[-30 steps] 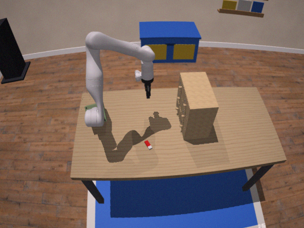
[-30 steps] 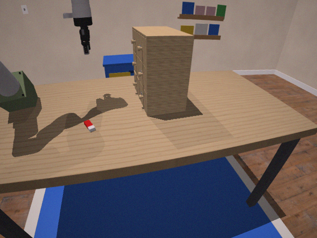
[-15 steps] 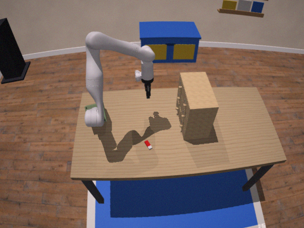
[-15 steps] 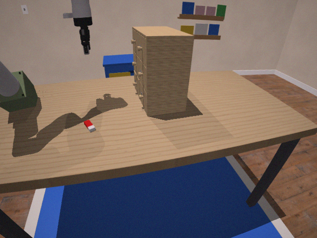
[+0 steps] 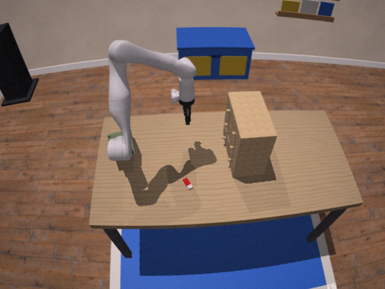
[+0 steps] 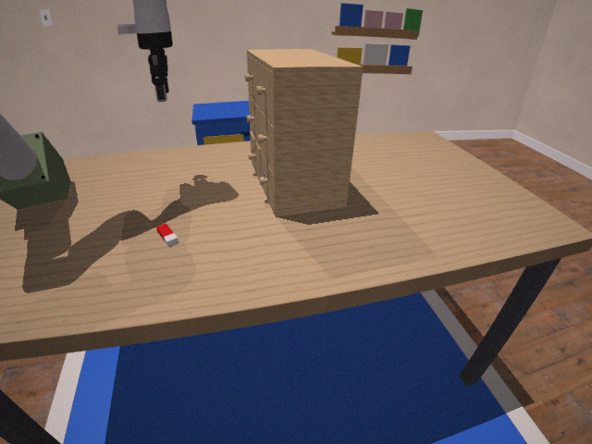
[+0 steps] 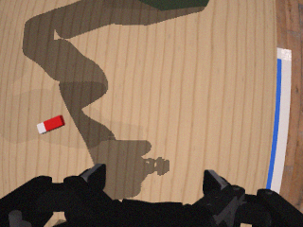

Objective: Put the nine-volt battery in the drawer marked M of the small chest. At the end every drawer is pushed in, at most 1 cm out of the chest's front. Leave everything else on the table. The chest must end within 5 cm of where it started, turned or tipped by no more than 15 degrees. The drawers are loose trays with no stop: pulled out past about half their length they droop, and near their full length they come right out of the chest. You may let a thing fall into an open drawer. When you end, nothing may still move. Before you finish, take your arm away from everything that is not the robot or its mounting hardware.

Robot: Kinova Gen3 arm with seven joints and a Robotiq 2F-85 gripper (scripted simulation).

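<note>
Chest (image 5: 256, 124) (image 6: 313, 129) seen upright on table, drawers shut, contents hidden; red-and-white battery (image 5: 187, 183) (image 6: 166, 234) (image 7: 50, 124) left outside; gripper (image 5: 187, 123) (image 6: 161, 99) (image 7: 153, 178) spread.
</note>
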